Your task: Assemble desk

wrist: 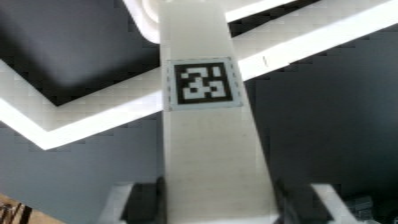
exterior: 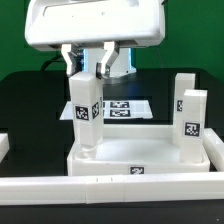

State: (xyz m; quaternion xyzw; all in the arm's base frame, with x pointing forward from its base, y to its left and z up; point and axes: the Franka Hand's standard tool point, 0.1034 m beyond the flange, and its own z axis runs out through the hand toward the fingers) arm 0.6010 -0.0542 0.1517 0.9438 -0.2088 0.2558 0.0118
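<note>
Along the near edge of the black desk point(exterior: 30, 110), a long white border bar point(exterior: 100, 185), lying flat. Just behind it, toward the desk's middle, the white rimmed tabletop point(exterior: 140, 152), with a small square tag point(exterior: 137, 170) on its near rim. At the tabletop's corner on the exterior view's left, a blocky white held leg point(exterior: 85, 115), upright, lower end down on the corner and a tag on its face. Around its upper end, the claw point(exterior: 88, 62), closed to the leg's width and gripping it on both sides. From the wrist view, the same held leg point(wrist: 199, 120) running straight out from the claw point(wrist: 205, 200), dark pads point(wrist: 151, 197) pressed to its flanks. On the exterior view's right, a second leg point(exterior: 192, 115) upright at the tabletop's edge, and a third leg point(exterior: 183, 88) just behind it. Toward the desk's far edge, the marker board point(exterior: 125, 108), flat.
</note>
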